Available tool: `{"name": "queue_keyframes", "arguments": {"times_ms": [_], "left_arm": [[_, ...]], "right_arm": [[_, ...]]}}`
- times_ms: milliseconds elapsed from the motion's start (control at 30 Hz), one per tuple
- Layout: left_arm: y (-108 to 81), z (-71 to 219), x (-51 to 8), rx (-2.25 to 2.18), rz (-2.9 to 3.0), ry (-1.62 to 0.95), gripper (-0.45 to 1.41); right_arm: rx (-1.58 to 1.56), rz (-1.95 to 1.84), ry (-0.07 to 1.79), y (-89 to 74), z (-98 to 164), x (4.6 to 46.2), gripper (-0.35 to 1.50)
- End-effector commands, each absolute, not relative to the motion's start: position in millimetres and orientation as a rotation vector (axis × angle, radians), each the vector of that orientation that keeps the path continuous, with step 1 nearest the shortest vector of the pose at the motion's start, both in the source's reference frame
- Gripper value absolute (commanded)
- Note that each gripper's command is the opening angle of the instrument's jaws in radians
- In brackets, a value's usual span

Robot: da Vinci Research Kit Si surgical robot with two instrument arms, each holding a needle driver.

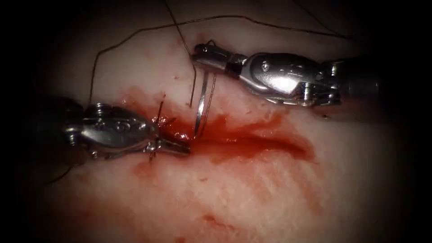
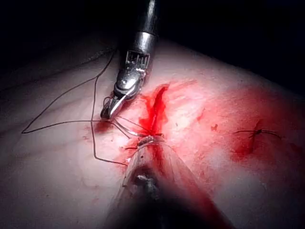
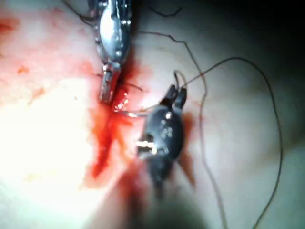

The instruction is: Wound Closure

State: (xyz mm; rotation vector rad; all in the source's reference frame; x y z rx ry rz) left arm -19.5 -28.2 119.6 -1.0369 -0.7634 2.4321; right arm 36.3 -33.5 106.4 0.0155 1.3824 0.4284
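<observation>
Steel is what you handle here, thin and curved, so take it as stiff, smooth and slippery under the red fluid (image 1: 243,139).

Start from the cut (image 1: 270,141) as landmark. At its left end lies your left tool (image 1: 173,146), low on the tissue (image 1: 252,198). Its fingers look pressed together at the wet edge of the cut. If they pinch tissue or thread I cannot tell.

Just right of them the needle (image 1: 202,105) stands across the cut. Its lower end meets the tissue at the left end of the cut, and it seems to enter there. Its upper end is above the cut, clenched in the fingers of your right tool (image 1: 202,54), near the end where the thread joins.

A needle so slippery can turn in the fingers, so I judge a hold on the body of the curve is safer than one at the tip. The thread (image 1: 135,33) loops above the cut; it is light, limp and easy to catch. The tissue looks soft and may tear.
</observation>
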Motion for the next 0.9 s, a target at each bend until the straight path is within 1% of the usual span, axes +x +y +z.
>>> {"name": "queue_keyframes", "arguments": {"times_ms": [33,333,533,667,900], "left_arm": [[-28.5,120.0,-20.1,-1.041,2.433,-0.764,-0.45],[-29.1,119.4,-18.6,-1.049,2.447,-0.775,-0.45],[-29.6,119.7,-18.6,-1.050,2.452,-0.771,-0.45],[-29.7,119.6,-18.6,-1.050,2.452,-0.771,-0.45],[-30.2,118.7,-18.2,-1.058,2.457,-0.778,-0.45]], "right_arm": [[0.016,0.424,1.382,-34.1,106.8,37.2,-0.35],[0.002,0.384,1.350,-36.2,106.2,37.7,-0.35],[0.001,0.377,1.349,-36.4,106.0,37.6,-0.35],[0.000,0.390,1.371,-36.7,105.7,37.5,-0.35],[0.090,0.493,1.406,-37.7,105.0,37.9,-0.35]]}}
